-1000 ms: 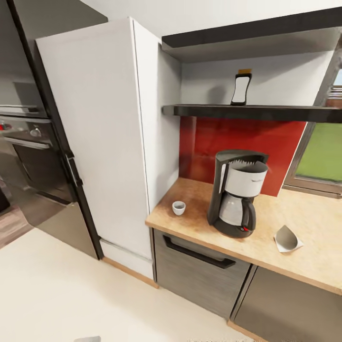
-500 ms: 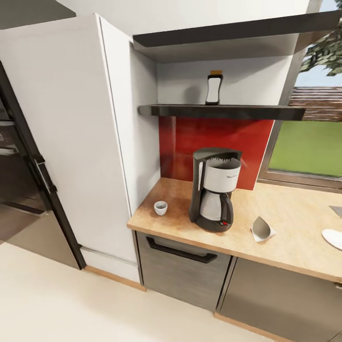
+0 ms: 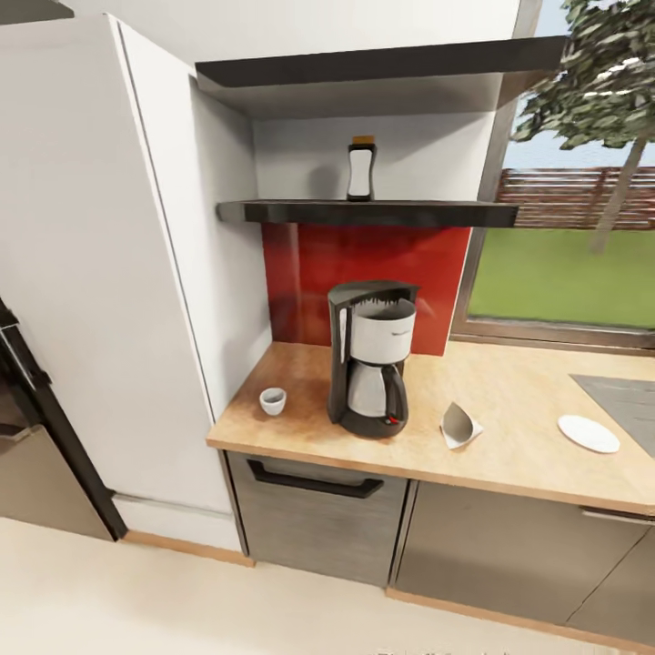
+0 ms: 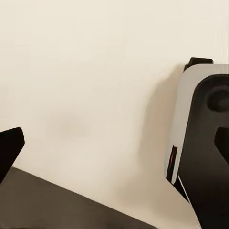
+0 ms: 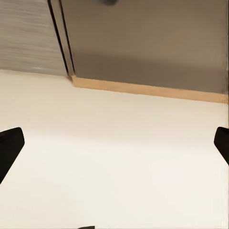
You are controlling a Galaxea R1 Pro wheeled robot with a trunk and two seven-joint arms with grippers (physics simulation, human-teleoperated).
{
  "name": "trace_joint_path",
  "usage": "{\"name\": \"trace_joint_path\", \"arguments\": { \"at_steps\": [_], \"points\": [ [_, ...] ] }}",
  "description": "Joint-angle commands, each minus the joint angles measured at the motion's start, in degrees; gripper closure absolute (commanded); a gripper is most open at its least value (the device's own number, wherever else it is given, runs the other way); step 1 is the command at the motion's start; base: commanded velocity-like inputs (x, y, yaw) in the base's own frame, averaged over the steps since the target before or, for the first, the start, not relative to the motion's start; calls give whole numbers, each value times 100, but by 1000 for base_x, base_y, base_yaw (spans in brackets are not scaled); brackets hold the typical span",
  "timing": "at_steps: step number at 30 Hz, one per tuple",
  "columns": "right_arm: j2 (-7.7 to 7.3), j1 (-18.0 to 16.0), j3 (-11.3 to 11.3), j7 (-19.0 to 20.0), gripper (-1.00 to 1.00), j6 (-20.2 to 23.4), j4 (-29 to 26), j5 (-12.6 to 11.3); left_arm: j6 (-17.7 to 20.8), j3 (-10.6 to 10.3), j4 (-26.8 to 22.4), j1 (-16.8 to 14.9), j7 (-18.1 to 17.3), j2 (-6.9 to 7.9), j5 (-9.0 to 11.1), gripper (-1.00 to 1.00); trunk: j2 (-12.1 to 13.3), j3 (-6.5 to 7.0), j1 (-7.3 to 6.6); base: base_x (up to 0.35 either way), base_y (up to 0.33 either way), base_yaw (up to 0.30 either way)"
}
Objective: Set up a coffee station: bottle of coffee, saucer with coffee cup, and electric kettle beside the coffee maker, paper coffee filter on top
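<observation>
Kitchen corner, pale floor (image 5: 114, 157) under both wrists. Right gripper (image 5: 114, 143) spread wide, nothing between its tips; left gripper (image 4: 9, 148) shows both tips, spread wide. Far beyond and above both: countertop (image 3: 509, 400) bearing coffee maker (image 3: 368, 359), coffee cup (image 3: 272, 400) one side, paper filter (image 3: 459, 426) and saucer (image 3: 589, 433) the other. Higher yet, bottle of coffee (image 3: 361, 169) upright on shelf (image 3: 364, 213). Kettle unseen. Best: close in squarely, stop short of cabinets, then raise an arm.

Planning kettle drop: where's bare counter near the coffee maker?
Open patches: between coffee maker and paper filter; a wide stretch from filter to saucer; behind, along the red backsplash. Tighter on the other side: coffee cup near the white cabinet.
</observation>
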Motion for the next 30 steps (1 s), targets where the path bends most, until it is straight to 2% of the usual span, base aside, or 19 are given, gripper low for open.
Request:
{"name": "trace_joint_path", "arguments": {
  "at_steps": [1,11,30],
  "points": [
    [3,-5,-19,4,-100,-18,4,33,-21,43,4,-4,65,-10,-8,-100,-11,-12,3,0,0,-263],
    [3,-11,-24,-12,-100,-18,6,33,-31,51,-5,-3,155,-38,-22,-100,-11,-12,3,4,17,-263],
    [3,-7,-32,-28,-100,-18,6,42,-45,57,-5,-3,172,-69,-43,-100,-11,-12,3,5,285,-249]
  ]
}}
